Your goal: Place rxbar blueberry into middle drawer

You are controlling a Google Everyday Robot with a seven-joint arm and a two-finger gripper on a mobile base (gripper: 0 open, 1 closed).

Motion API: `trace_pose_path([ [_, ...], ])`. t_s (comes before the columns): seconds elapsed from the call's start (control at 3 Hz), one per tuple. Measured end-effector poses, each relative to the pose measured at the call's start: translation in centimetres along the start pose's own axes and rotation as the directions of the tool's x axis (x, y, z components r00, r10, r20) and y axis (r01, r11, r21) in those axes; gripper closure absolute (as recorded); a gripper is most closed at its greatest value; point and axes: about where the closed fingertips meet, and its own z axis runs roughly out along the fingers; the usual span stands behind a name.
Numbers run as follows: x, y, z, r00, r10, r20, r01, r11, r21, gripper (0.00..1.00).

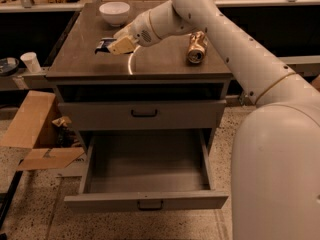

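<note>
The rxbar blueberry [103, 45], a small dark bar, is at the tip of my gripper [111, 46] over the left part of the cabinet top [165, 64]. The gripper is shut on the bar and holds it a little above the surface. The middle drawer [145, 200] is pulled out below, its grey tray facing up with nothing in it. My arm reaches in from the right across the cabinet top.
A white bowl [114, 12] stands at the back left of the top. A crushed golden can [196, 47] lies to the right of the gripper. A closed grey drawer front [144, 114] sits above the open drawer. Cardboard [35, 134] lies on the floor at left, near a white cup [31, 62].
</note>
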Motion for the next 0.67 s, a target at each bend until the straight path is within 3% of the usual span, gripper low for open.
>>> trace_pose_path([
  [0.33, 0.0, 0.0, 0.0, 1.000, 0.000, 0.000, 0.000, 1.0000, 0.000, 1.00],
  [0.67, 0.2, 3.1, 1.0, 0.998, -0.031, -0.052, 0.028, 0.9986, -0.045, 1.00],
])
